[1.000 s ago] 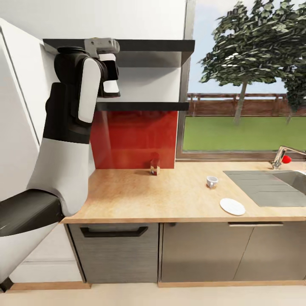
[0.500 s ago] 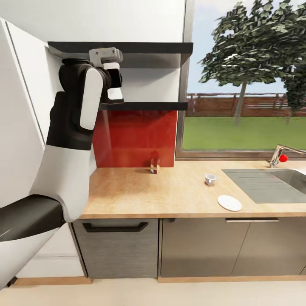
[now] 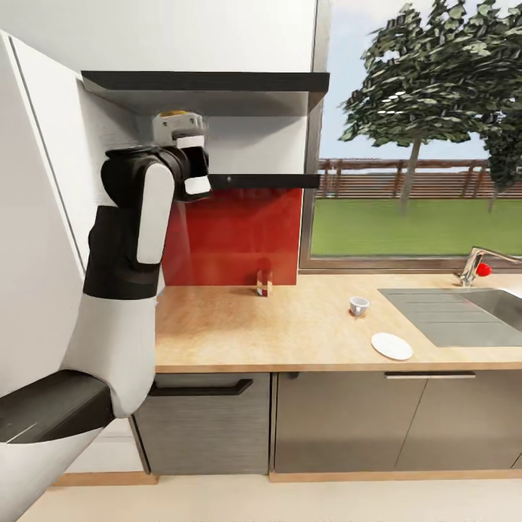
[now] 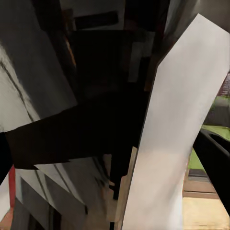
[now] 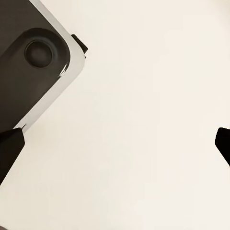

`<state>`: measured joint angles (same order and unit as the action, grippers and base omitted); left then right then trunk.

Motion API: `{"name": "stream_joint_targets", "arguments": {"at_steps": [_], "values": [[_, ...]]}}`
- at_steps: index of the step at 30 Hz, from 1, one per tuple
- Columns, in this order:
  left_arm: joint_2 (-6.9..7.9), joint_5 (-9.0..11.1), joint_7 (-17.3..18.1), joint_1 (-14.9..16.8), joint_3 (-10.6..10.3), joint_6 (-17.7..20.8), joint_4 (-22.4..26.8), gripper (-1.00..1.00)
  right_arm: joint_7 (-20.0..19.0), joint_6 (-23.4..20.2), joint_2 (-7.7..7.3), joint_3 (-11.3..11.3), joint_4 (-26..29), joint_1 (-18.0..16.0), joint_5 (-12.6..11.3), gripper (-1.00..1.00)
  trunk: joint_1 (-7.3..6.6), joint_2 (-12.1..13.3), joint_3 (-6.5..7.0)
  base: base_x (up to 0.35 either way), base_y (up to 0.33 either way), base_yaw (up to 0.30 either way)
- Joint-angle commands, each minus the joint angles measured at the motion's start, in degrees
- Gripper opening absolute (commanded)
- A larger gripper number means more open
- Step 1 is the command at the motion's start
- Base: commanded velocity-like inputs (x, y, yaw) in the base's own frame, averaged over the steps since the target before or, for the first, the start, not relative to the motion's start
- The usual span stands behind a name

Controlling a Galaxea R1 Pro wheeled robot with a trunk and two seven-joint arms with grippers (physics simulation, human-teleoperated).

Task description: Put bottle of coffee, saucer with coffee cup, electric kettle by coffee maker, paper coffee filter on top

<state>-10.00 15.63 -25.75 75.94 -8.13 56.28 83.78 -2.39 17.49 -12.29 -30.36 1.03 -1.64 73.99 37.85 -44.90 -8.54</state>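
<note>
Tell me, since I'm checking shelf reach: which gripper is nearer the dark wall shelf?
Left. The left gripper is raised at the dark wall shelf; the right gripper points at pale floor.

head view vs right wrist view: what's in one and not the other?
Head view: left arm raised to the dark shelf, and the kitchen countertop with coffee cup, saucer and sink. Right wrist view: right hand, fingertips wide apart, beside a dark, white-edged robot part. Shared: probably just the pale floor.
</note>
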Motion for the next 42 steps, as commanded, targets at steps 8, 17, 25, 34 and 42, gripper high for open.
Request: {"name": "stream_joint_targets", "arguments": {"at_steps": [8, 17, 25, 34, 42], "values": [[0.0, 0.24, -0.99, -16.18, -6.42, -11.05, 3.34, -1.0, -0.25, 0.17, -0.01, -0.49, 0.03, -0.03, 0.31, 1.0, 0.01, -0.08, -0.09, 0.0, 0.0, 0.0], [0.0, 0.12, -0.82, -25.08, -7.27, -18.65, 3.4, -1.0, -0.25, 0.17, -0.01, -0.44, 0.02, -0.03, 0.37, 1.0, 0.01, -0.08, -0.09, 0.0, 0.0, 0.0], [0.0, 0.11, -0.87, -26.5, -10.47, -19.48, 3.37, -1.0, -0.25, 0.17, -0.01, -0.42, 0.02, -0.03, 0.37, 1.0, 0.01, -0.08, -0.09, 0.0, 0.0, 0.0], [1.51, 0.11, -0.78, -31.09, -11.1, -24.32, 3.27, -1.0, -0.2, 0.26, -0.01, -0.37, 0.02, -0.03, 0.37, 1.0, 0.01, -0.08, -0.09, 0.0, 0.0, 0.0], [1.56, 0.14, -0.85, -34.57, -11.11, -24.44, 2.85, -1.0, 2.98, 0.3, -0.01, -0.42, 0.06, -0.02, 0.41, 1.0, 0.01, -0.08, -0.09, 0.0, 0.0, 0.0]]}}
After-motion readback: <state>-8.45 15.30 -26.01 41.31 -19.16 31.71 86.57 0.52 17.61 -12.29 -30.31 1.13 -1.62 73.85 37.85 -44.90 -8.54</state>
